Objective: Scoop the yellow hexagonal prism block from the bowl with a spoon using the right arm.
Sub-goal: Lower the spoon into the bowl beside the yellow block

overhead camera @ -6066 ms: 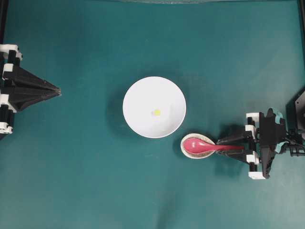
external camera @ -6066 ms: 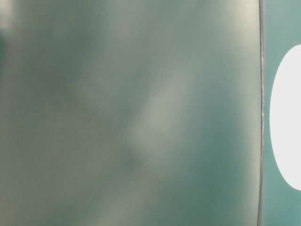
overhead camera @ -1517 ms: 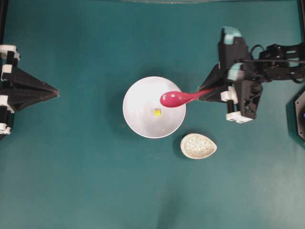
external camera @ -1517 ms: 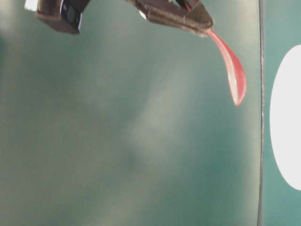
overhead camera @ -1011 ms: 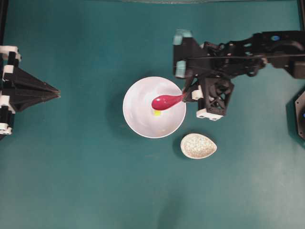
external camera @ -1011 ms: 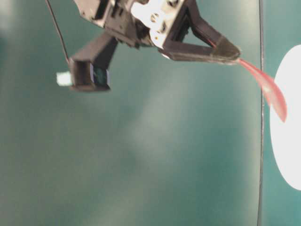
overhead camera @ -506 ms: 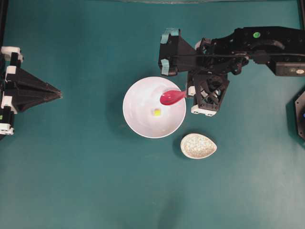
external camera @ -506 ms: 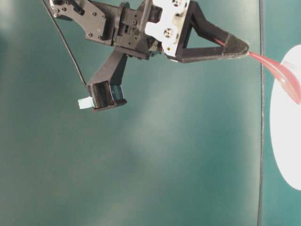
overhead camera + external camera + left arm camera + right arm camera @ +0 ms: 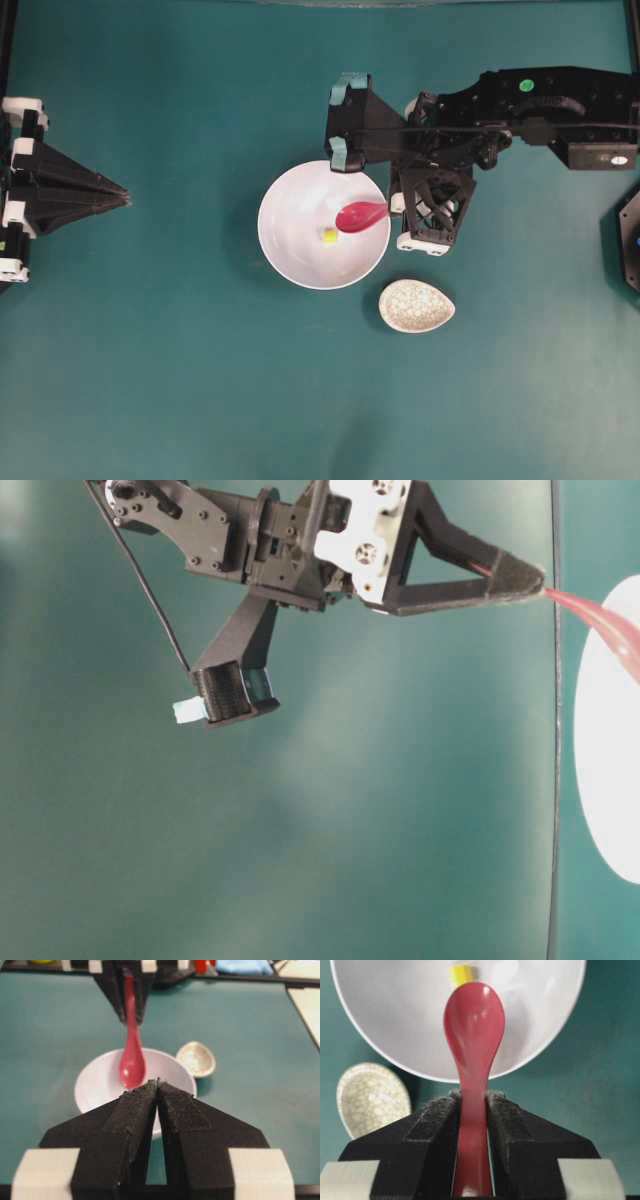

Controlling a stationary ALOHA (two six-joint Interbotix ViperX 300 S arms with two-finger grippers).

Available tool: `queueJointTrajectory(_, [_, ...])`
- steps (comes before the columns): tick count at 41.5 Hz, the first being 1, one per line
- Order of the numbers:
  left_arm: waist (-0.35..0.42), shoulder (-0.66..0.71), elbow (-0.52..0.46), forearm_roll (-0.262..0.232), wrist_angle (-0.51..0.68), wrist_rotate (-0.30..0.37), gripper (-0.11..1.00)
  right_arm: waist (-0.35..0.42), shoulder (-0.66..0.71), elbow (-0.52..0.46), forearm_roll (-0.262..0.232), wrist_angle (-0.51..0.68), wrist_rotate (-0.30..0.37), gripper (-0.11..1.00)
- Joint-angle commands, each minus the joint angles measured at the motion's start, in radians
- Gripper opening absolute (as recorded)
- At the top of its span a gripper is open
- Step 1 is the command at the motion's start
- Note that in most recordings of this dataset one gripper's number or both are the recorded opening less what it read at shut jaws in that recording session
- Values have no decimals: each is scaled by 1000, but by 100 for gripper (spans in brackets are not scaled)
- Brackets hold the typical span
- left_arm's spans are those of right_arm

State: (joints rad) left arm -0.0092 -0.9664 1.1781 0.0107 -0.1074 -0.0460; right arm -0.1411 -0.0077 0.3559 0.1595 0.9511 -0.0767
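The right gripper [image 9: 472, 1105] is squeezing the handle of the spoon [image 9: 473, 1040]. The spoon's scoop is hanging inside the bowl [image 9: 300, 250]. The yellow hexagonal prism block [image 9: 329, 236] is lying in the bowl, just past the scoop's tip. The left gripper [image 9: 157, 1085] is staying far off with its jaws pressed together, holding nothing.

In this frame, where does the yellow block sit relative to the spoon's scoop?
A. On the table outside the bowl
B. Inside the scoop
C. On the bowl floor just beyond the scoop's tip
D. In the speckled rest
C: the yellow block lies on the white bowl floor just past the tip of the spoon, whose scoop is empty.
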Motion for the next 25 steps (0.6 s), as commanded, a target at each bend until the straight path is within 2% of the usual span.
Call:
queueJointTrajectory(1, [2,6,-23,2,-14,-2,8,8,-9,-26,0,2,6,23])
queueJointTrajectory(25, [2,3,-23,2,-14,-2,8,12,44,-55,0,20,15,23])
